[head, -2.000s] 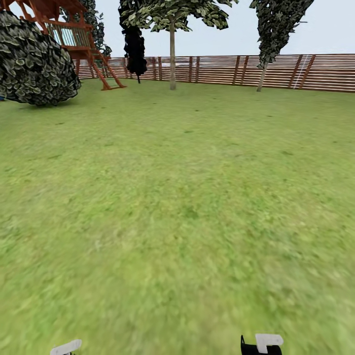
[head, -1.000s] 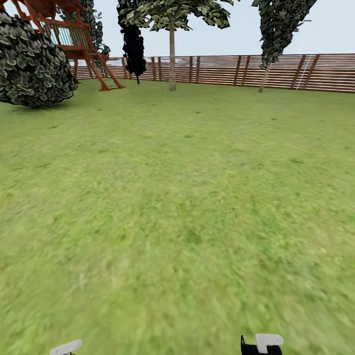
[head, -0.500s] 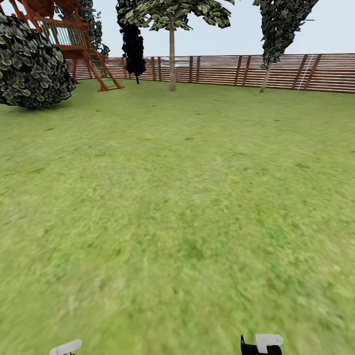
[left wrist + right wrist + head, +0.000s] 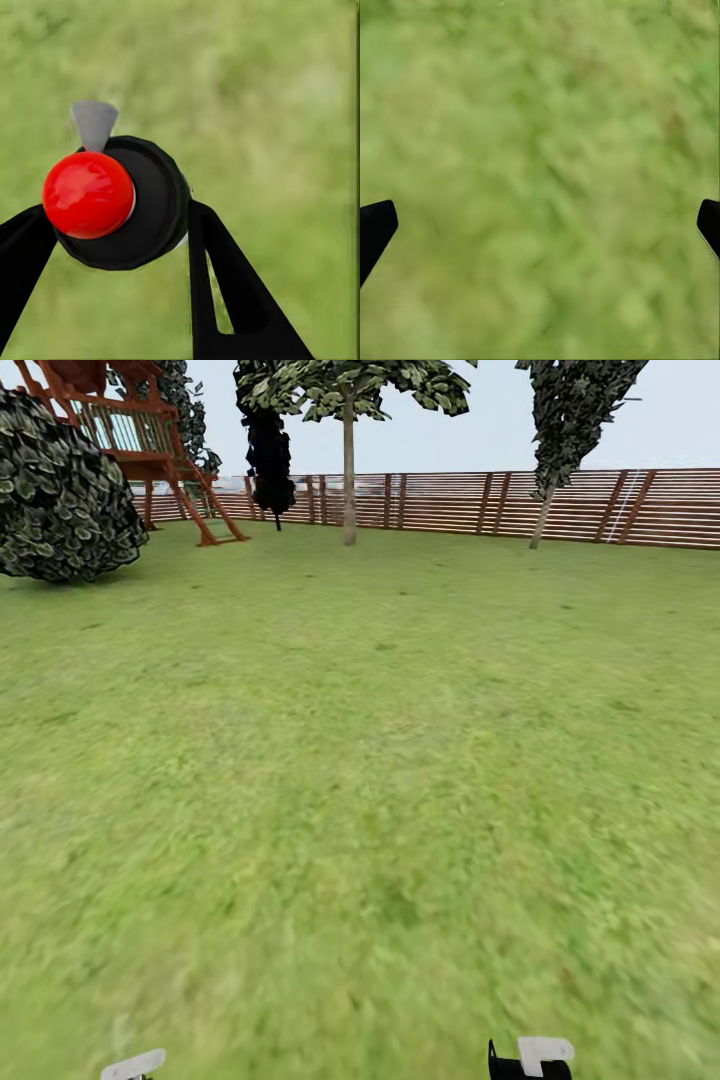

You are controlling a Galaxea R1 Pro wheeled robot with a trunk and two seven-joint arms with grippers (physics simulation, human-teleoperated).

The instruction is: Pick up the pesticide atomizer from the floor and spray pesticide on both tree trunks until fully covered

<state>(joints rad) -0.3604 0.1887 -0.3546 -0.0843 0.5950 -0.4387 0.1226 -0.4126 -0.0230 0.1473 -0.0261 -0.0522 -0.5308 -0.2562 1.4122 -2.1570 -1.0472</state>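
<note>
Left tool [image 4: 120, 225] grips the atomizer [image 4: 112, 196] (red-capped) above lawn [image 4: 380, 760]

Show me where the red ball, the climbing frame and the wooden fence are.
red ball [image 4: 88, 194]: left wrist view, middle of its shiny face.
climbing frame [image 4: 140, 445]: head view, its railed deck.
wooden fence [image 4: 580, 508]: head view, slats at right.

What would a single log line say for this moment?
left tool: shut on atomizer | right tool: open, over lawn | pale-trunked tree far ahead by fence

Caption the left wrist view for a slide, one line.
Left hand shut on the atomizer, red cap facing the camera, above blurred lawn.
</note>
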